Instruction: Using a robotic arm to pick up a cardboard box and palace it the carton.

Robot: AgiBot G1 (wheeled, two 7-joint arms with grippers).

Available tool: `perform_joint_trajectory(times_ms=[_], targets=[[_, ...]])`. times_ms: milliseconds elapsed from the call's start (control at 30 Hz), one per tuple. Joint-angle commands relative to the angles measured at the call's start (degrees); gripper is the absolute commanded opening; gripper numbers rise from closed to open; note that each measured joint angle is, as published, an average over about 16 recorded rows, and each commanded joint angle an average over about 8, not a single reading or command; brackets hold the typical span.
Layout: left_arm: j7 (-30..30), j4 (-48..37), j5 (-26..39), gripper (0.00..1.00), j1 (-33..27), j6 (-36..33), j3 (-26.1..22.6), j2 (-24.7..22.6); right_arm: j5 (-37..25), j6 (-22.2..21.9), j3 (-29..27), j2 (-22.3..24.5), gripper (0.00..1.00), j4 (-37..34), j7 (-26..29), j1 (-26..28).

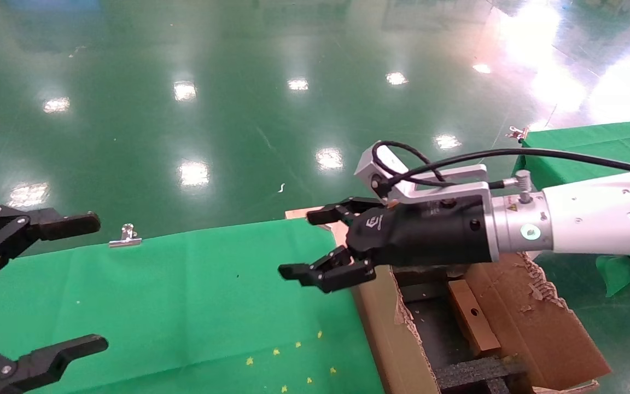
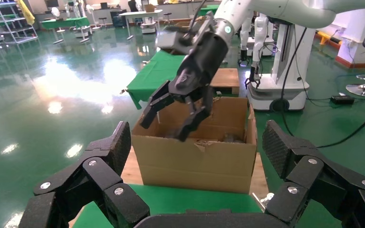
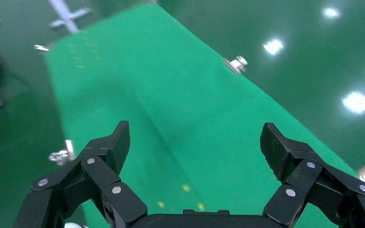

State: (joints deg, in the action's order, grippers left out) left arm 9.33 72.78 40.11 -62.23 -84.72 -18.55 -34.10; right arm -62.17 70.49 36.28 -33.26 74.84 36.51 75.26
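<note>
The small brown cardboard box with a round hole lies inside the large torn-flap carton, beside black foam inserts. My right gripper, on the white arm, is open and empty. It hovers over the green table's right edge, just left of the carton's rim. In the left wrist view it hangs above the carton's near wall. In its own view the right gripper looks down on bare green cloth. My left gripper is open and empty at the table's left end, and it also shows in its own view.
The green-clothed table spans the front, with a metal clip on its far edge. A second green table stands at the right. Glossy green floor lies beyond. Another robot base stands behind the carton.
</note>
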Motion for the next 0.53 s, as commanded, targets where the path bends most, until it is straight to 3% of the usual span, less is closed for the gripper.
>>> perform_joint_trajectory(times_ms=[33, 433, 533], targets=[[0.0, 0.0, 0.0, 1.0, 0.0, 0.0, 0.0, 0.0, 2.29, 1.71, -2.28, -0.2, 1.0, -0.14, -2.9, -1.54], [-0.01, 0.0, -0.01, 1.0, 0.0, 0.01, -0.02, 0.01, 16.0, 11.98, -15.95, -1.38, 1.0, -0.99, -20.29, -10.79], [-0.01, 0.0, -0.01, 1.0, -0.01, 0.01, -0.02, 0.01, 17.72, 13.26, -17.67, -1.53, 1.0, -1.1, -22.47, -11.95]])
